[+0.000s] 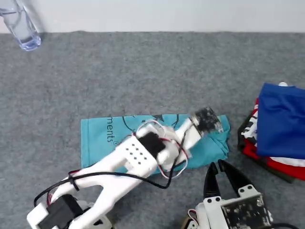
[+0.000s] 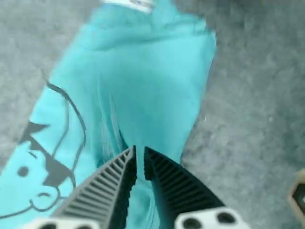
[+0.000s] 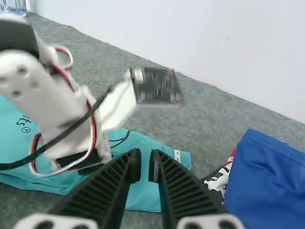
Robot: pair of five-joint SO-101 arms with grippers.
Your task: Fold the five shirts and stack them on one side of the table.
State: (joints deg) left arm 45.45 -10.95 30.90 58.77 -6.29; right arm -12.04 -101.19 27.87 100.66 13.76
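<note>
I see a grey carpeted table point(image 1: 119, 71) under both of my arms. A teal shirt point(image 1: 102, 138) with a dark line drawing lies folded into a long band directly beneath the left arm point(image 1: 133, 157), which stretches across it. The left gripper point(image 2: 139, 151) points down at the cloth near the band's end, its ribbed fingers nearly together with a thin slit between them. I cannot tell whether any fabric is caught there. Ahead and to the right of the right gripper point(image 3: 144, 155) sits a pile of shirts point(image 1: 250, 138), with a blue shirt point(image 1: 281, 124) on top. The right gripper's fingers are drawn together on nothing, above the carpet just beside the teal shirt's near edge. A clear bottle point(image 1: 21, 28) stands well beyond the left gripper.
</note>
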